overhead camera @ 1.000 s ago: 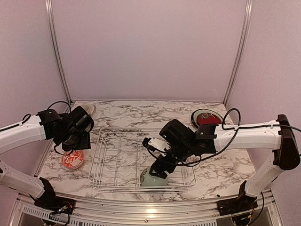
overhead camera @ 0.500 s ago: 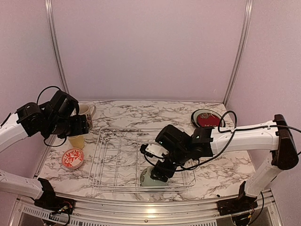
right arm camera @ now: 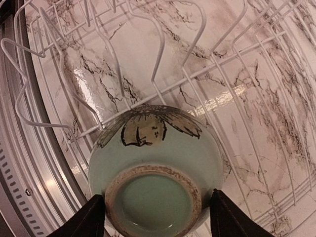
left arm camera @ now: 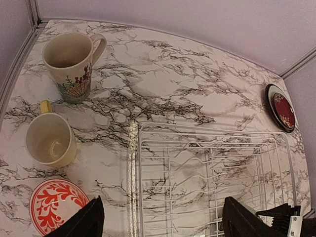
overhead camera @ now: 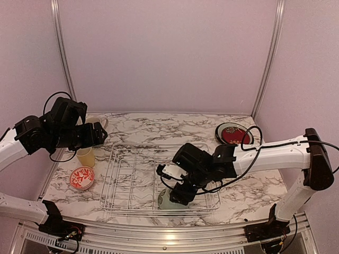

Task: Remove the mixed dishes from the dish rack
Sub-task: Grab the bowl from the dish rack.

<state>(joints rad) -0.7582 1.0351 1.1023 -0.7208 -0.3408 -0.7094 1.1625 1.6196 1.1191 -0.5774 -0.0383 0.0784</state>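
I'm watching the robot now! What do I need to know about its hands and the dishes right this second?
Left hand: open, empty, raised above the marble table.
Right hand: down in the dish rack, fingers on either side of the upside-down pale green bowl. I cannot tell if it is squeezing.
Done: the cream mug, yellow cup and white-and-red bowl sit on the table left of the rack. The dark red plate sits at the far right.
Left: the green bowl, the only dish seen in the rack. No teal plate is in view.
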